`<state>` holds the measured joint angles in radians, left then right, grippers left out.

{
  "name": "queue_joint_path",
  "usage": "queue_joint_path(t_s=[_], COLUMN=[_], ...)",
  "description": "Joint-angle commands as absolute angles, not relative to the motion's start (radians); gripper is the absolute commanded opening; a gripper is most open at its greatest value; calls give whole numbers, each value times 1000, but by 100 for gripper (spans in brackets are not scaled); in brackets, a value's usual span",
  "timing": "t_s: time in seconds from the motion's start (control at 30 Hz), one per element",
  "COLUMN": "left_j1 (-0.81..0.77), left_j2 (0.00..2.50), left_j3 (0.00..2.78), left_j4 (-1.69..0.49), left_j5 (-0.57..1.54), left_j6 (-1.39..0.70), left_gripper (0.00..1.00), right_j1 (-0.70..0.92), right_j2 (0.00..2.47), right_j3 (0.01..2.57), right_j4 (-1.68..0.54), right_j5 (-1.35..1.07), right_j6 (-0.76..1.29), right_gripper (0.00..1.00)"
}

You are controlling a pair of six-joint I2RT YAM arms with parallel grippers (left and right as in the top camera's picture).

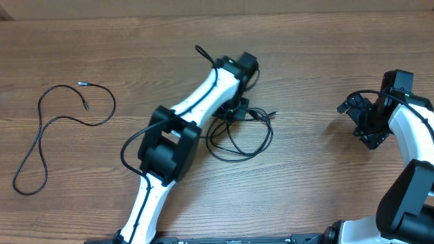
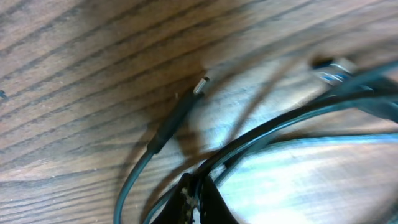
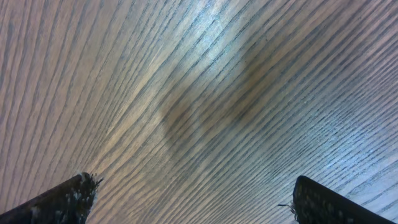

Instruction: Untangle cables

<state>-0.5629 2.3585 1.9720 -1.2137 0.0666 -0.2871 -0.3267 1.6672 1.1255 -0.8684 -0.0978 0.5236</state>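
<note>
Since your left gripper (image 2: 198,199) sits pinched shut on tangle of thin black cords (image 1: 247,141), loops spread rightward, toward the base; right gripper (image 3: 189,199) gapes empty, well apart.

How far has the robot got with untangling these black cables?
Done: one cable lies by itself on the left of the table. In hand: the left gripper is shut on the knotted bunch in the middle. Left: that bunch is looped over itself and has yet to be pulled apart. The right gripper is open over bare wood, holding nothing.
</note>
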Motion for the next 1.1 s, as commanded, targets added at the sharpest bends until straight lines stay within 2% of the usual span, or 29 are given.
queue_joint_path(t_s=[0.0,0.07,0.2,0.37,0.5,0.63,0.77,1.07], left_j1=[-495,-444,-379,-302,-243,-210,-212,-296], left_j2=[2317,2287,2228,2149,2091,2059,2062,2075], left_j3=[2072,2126,2150,2150,2150,2150,2141,2081], left_j4=[-1250,-1298,-1325,-1340,-1347,-1346,-1370,-1363], left_j5=[299,456,622,645,782,849,656,428], left_j6=[-142,-21,118,119,136,150,96,73], left_gripper=[4,4,4,4,4,4,32,65], right_j1=[-327,-327,-327,-327,-327,-327,-327,-327], right_j2=[1663,1663,1664,1663,1663,1663,1663,1663], right_j3=[1120,1120,1120,1120,1120,1120,1120,1120], right_j4=[-867,-867,-873,-915,-925,-926,-921,-923], right_j5=[-103,-174,-331,-548,-691,-743,-742,-661], right_j6=[526,526,526,526,525,522,522,522], right_gripper=[100,100,100,100,100,100,100,100])
